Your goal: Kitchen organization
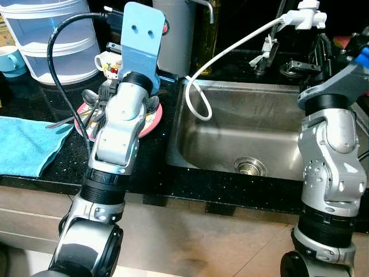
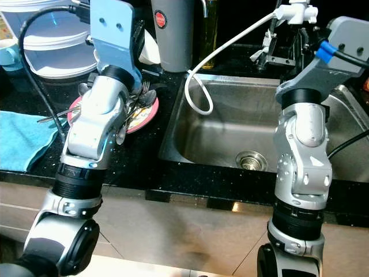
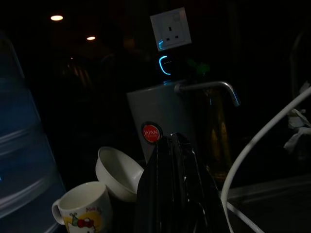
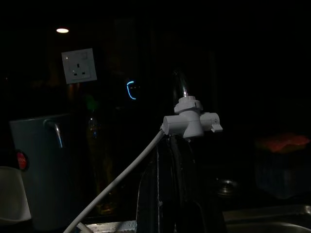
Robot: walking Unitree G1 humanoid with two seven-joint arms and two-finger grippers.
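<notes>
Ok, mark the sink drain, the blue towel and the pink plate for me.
sink drain point(image 1: 249, 167), left eye view, on the metal strainer.
blue towel point(image 1: 26, 143), left eye view, mid-cloth.
pink plate point(image 2: 148, 117), right eye view, on its right rim.

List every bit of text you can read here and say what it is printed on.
"JAPAN": top line on the round red sticker on the tall grey metal water dispenser; the smaller print beneath it is blurred.
Lettering beside the cartoon on the white ceramic mug: too small and dark to read.

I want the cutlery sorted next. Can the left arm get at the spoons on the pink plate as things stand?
Probably yes: the left gripper hangs above the pink plate, spoons lying uncovered.
</notes>
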